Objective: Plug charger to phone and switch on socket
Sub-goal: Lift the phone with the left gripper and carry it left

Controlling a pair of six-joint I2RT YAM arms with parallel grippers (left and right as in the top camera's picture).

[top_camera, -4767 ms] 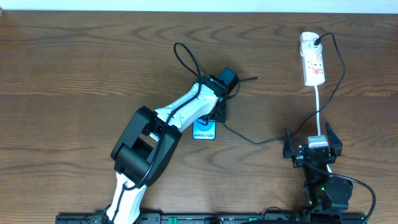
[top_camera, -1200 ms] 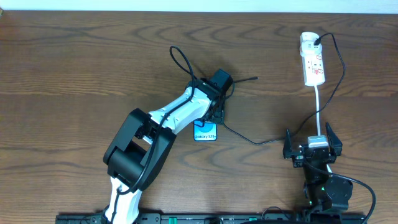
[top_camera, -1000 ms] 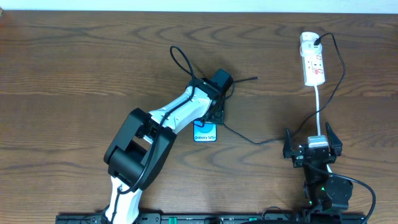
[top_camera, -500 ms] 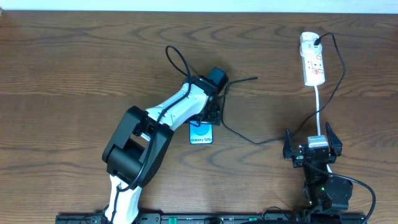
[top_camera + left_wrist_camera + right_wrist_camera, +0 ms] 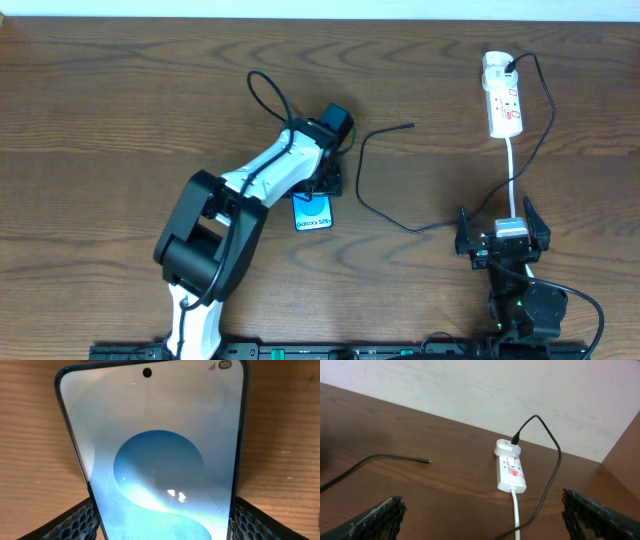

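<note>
The phone [image 5: 311, 212] lies flat on the table with its cyan screen up, and in the left wrist view the phone [image 5: 160, 445] fills the frame. My left gripper [image 5: 323, 183] is shut on the phone's two long edges, and its fingers [image 5: 70, 522] press against the sides. The charger [image 5: 365, 195] curls across the table to the right of the phone. Its connector tip [image 5: 411, 125] lies free, apart from the phone. Its plug [image 5: 512, 68] sits in the socket [image 5: 503, 102] at the far right. My right gripper [image 5: 503, 236] is open below the socket [image 5: 511, 471], holding nothing.
The socket's white cord [image 5: 512, 175] runs down toward my right gripper. The charger's black cable [image 5: 551, 475] loops to the right of the socket. A pale wall [image 5: 495, 390] stands behind the table's far edge.
My left arm has moved left, taking the phone with it. The charger cable now lies apart from the phone, its tip unmoved. The right arm is still.
</note>
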